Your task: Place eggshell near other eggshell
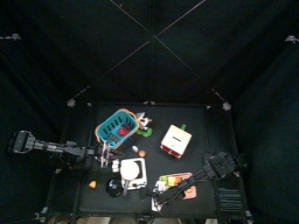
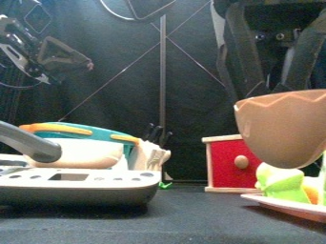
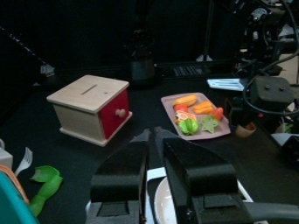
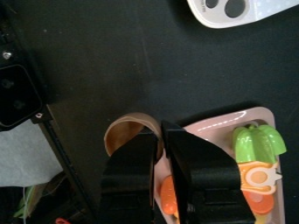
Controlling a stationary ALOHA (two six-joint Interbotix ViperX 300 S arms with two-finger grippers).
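Observation:
A tan eggshell half (image 2: pixel 287 122) hangs close in the front view, just above the pink tray (image 2: pixel 291 207). My right gripper (image 4: pixel 162 144) is shut on its rim; the eggshell (image 4: pixel 125 133) shows beside the jaws, next to the pink tray (image 4: pixel 228 129). It also shows in the left wrist view (image 3: pixel 243 129), under the right arm. A small orange thing (image 1: pixel 93 184) at the front left may be the other eggshell; I cannot tell. My left gripper (image 3: pixel 156 149) hovers shut and empty over a white plate (image 1: pixel 131 169).
A red and cream box (image 3: pixel 91 107) stands mid-table. A teal basket (image 1: pixel 117 127) sits at the back left. The pink tray (image 3: pixel 193 114) holds toy vegetables, with a green one (image 4: pixel 258 144) and a carrot (image 4: pixel 261 180). A grey-white toy stove lies at the front left.

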